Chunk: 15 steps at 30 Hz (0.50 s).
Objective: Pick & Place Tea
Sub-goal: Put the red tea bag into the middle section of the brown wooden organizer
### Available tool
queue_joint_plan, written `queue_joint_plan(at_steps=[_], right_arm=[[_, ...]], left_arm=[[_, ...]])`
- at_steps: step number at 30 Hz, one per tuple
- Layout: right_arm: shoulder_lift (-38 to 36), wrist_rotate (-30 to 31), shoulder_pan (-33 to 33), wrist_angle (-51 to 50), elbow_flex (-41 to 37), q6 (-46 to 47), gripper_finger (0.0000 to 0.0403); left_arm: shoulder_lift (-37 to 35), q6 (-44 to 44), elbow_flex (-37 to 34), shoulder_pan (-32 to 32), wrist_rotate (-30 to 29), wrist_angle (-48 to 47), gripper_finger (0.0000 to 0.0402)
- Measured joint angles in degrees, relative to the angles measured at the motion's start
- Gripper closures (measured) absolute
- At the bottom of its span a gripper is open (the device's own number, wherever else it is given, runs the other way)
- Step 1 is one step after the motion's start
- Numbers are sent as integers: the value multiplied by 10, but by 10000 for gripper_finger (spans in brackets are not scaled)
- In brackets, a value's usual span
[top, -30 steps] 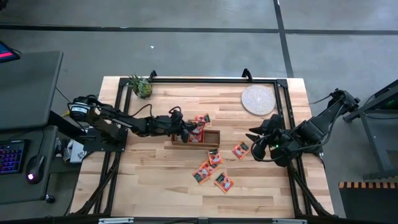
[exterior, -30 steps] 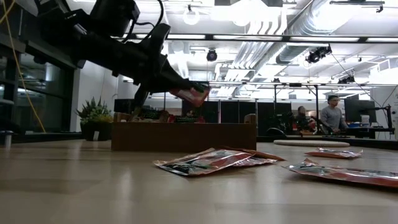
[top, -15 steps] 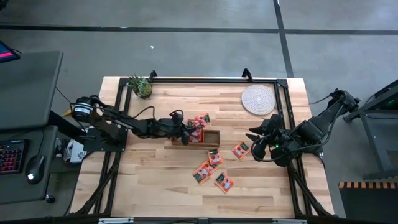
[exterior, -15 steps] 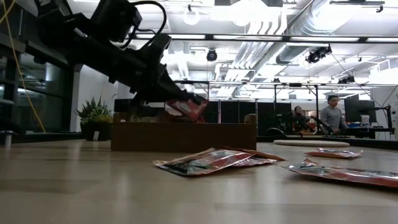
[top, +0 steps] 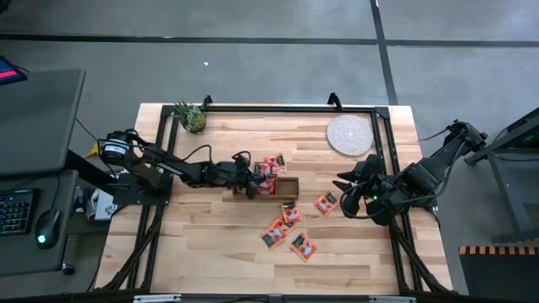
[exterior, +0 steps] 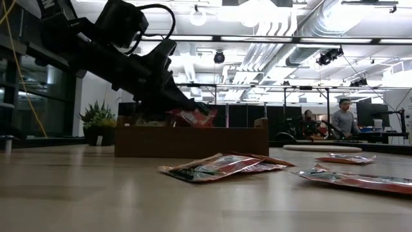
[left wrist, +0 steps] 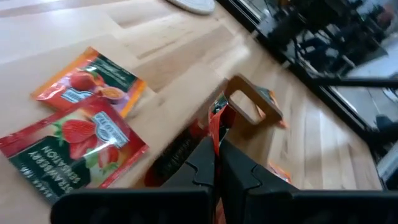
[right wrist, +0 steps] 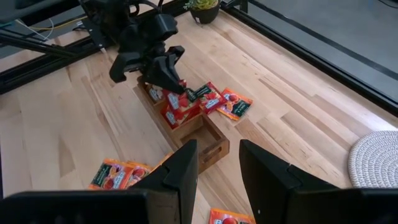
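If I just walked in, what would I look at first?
Probably the left gripper, reaching low over the long wooden box in the middle of the table, pinched shut on a red tea sachet. Next you would spot more bright sachets scattered on the wood near the box. The right gripper waits open by the table's right side, close to the round woven mat.

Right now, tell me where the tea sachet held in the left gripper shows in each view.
High view: the held sachet sits mid-table, over the wooden box.
Low view: held sachet left of centre, just above the box's top edge.
Left wrist view: seen edge-on, pinched in the left gripper.
Right wrist view: red sachet under the left gripper, over the box.
Shared landmark: the wooden box.
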Motion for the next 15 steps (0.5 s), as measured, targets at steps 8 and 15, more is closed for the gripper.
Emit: queue_joint_plan(at_steps=[8,15], right_arm=[[0,0,0,0,0,-2,289],[0,-1,0,0,0,-2,289]], left_arm=[[0,24,0,0,24,1,381],[0,24,0,0,19,8,314]])
